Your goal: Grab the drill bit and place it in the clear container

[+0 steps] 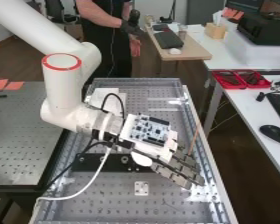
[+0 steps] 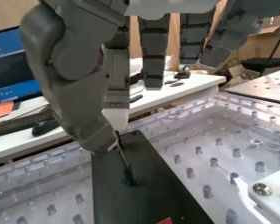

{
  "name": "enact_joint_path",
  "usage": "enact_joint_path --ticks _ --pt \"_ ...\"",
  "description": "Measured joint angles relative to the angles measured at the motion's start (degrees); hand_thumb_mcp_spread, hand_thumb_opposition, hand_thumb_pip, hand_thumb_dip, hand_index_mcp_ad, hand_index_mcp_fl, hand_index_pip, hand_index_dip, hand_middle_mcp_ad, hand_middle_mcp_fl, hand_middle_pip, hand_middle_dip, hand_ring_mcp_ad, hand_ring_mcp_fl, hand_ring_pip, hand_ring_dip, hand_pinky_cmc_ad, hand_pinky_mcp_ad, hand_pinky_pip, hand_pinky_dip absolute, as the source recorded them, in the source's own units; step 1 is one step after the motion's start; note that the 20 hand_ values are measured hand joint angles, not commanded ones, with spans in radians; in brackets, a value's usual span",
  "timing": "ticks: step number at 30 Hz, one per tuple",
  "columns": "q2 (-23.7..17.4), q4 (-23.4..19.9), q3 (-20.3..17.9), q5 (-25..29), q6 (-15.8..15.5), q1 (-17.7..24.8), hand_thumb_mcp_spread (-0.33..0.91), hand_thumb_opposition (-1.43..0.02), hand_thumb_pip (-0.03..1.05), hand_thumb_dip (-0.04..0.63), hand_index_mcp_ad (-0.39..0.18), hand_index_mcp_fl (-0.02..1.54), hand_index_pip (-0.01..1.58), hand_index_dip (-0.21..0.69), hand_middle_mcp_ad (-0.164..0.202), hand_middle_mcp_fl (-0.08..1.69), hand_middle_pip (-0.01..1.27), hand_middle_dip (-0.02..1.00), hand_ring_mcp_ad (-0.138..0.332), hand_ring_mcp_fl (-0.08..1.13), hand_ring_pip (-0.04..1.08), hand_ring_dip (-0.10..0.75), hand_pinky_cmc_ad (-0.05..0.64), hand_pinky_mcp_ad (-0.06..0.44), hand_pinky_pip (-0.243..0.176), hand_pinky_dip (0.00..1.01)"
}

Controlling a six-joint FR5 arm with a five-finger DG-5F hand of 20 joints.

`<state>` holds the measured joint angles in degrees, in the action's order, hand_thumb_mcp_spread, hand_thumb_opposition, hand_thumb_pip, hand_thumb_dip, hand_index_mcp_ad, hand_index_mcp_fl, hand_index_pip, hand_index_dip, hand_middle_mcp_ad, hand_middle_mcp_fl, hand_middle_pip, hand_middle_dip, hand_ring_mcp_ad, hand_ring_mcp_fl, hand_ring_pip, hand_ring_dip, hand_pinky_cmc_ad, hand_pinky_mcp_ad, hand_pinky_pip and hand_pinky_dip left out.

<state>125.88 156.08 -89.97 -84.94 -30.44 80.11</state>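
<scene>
Status: early. The grasp on the bit [image 2: 128,172] appears made, as I judge it; lift, carry and release are all left to do. My hand [image 2: 81,102] is partly closed, thumb and one fingertip brought together at the bit's upper end, the other fingers fairly straight and off to the side, touching neither bit nor plate. How firm the pinch is I cannot tell. The bit leans a little from upright, and its lower end meets the black plate [image 2: 150,205] at a dark hole near one end; how deep it sits in there I cannot tell. In the high view my hand is over the perforated desk [image 1: 111,200], slanting across it, beside the white bracket [image 1: 142,188]. Destination: I take the clear plastic [image 2: 224,135] around the plate to be part of the container, but cannot make out its bounds with certainty. Either way the bit is at the plate, so the placing is not done. Next, in my judgement: a straight pull along the bit's own lean, to free it from the hole before any sideways travel. Risk noted: a thin round shank could turn or slip in so small a pinch, or bind against the hole's edge.
</scene>
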Motion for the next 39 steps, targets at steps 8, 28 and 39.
enact_joint_path --ticks 8,28,39 --pt "-0.5 -0.3 -0.6 0.2 0.0 -0.1 0.51 -0.9 0.61 0.298 -0.073 0.27 1.41 0.264 0.094 0.28 0.13 0.22 0.18 0.03 0.1 0.021 0.297 0.159 -0.059 0.19" --pt "-0.4 -2.1 -1.4 0.6 0.5 0.1 0.57 -0.9 0.59 0.298 -0.068 0.42 1.49 0.246 0.091 0.31 0.13 0.22 0.18 0.03 0.1 0.021 0.3 0.152 -0.059 0.19" --pt "-0.7 -2.6 -1.2 0.6 0.1 0.1 0.66 -0.88 0.5 0.298 -0.072 0.53 1.38 0.25 0.091 0.34 0.13 0.22 0.175 0.06 0.1 0.021 0.3 0.152 -0.059 0.19"
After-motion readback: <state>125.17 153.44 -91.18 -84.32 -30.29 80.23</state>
